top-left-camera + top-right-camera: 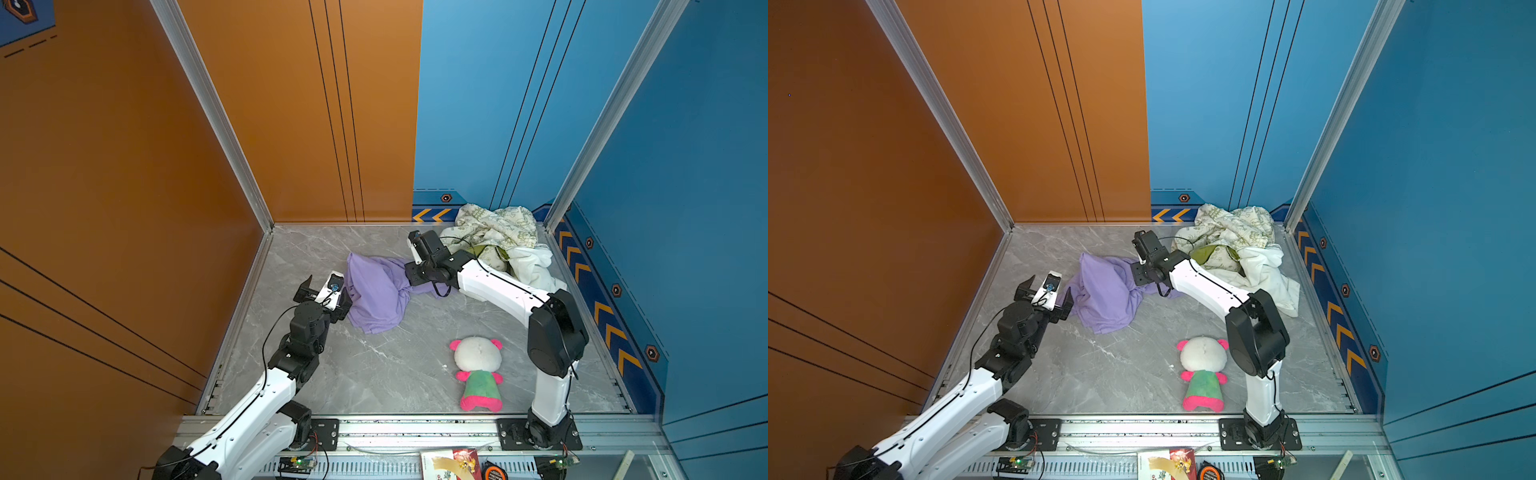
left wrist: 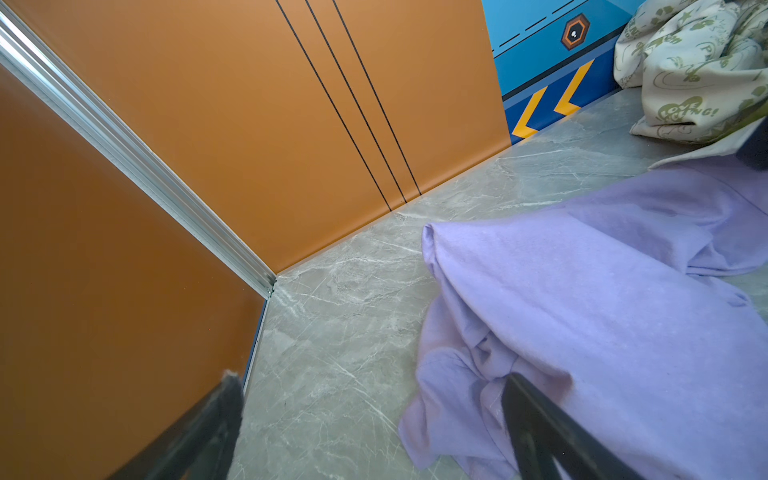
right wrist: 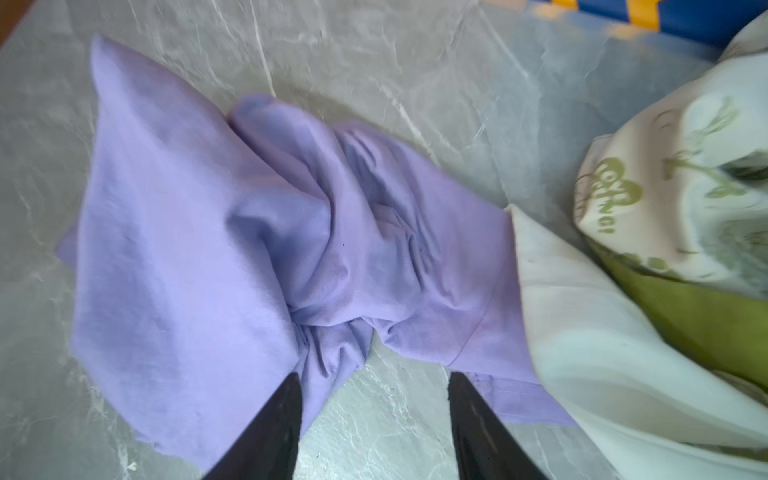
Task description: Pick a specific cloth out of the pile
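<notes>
The cloth (image 1: 378,291) lies on the table (image 1: 374,374) a little toward 10 o'clock from its centre, clear of the pile (image 1: 498,237) save at one end. It is plain lavender, soft and matte with a faint nap. It spreads into a broad flat flap on its 9 o'clock side and is gathered into a tight knot of creases toward 3 o'clock.

The right hand (image 3: 372,386) hangs over that gathered waist with its dark, tapered fingers parted about halfway and grasping nothing. In the right wrist view the bunched folds and a strip of bare table show between the tips, and one fingertip (image 3: 286,399) overlaps the fabric's edge. Whether it presses the cloth cannot be told.

The left hand (image 2: 370,399) sits at the cloth's 9 o'clock edge, spread as wide as it goes and empty. One finger (image 2: 536,419) is over the lavender hem, the other above bare table.

At the cloth's 3 o'clock end a smooth white cloth (image 3: 582,332) overlaps its border. Behind that, at the table's 1 o'clock corner, rises the crumpled cream cloth (image 1: 494,226), with green print and an olive lining (image 3: 685,316).

The table is glossy grey stone with pale veins. A plush toy (image 1: 478,374) lies at 5 o'clock, well apart, with a round white head, a green body and pink ears and feet.
</notes>
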Motion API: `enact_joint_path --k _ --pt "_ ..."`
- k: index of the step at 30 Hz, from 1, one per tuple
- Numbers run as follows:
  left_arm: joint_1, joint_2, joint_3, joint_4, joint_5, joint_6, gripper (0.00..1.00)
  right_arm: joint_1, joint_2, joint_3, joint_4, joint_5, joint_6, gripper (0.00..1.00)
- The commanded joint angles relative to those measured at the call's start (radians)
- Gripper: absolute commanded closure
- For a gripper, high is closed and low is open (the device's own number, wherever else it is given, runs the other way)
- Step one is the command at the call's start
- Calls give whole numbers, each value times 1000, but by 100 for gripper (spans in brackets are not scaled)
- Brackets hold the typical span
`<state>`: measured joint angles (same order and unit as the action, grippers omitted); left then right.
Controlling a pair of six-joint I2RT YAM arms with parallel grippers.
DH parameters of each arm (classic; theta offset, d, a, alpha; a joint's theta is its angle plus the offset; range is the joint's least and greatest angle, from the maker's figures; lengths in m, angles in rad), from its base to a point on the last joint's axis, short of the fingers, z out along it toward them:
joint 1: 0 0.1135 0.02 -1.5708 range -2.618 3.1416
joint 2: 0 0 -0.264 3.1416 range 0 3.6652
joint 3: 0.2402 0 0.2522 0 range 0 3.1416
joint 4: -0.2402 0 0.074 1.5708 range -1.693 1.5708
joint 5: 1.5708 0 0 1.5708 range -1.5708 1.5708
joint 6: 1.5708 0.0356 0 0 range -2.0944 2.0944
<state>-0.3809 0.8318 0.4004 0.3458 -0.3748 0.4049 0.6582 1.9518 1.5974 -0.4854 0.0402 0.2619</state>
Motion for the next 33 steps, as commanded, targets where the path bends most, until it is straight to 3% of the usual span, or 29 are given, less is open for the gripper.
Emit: enact_joint_path --k 1,12,18,26,33 --pt "-10 -13 -3 -1 -17 22 2 5 61 62 -30 -45 70 46" --pt "-10 -19 -6 -1 -19 25 2 -26 268 193 -30 -79 156 62" --pt "-12 -20 -6 -1 -21 27 2 -45 311 267 -30 -100 186 85" --pt "-13 -17 -5 -2 -22 29 2 -61 212 268 22 -108 200 100" --pt "-13 -17 -6 -2 -21 31 2 -52 40 230 186 -137 243 100"
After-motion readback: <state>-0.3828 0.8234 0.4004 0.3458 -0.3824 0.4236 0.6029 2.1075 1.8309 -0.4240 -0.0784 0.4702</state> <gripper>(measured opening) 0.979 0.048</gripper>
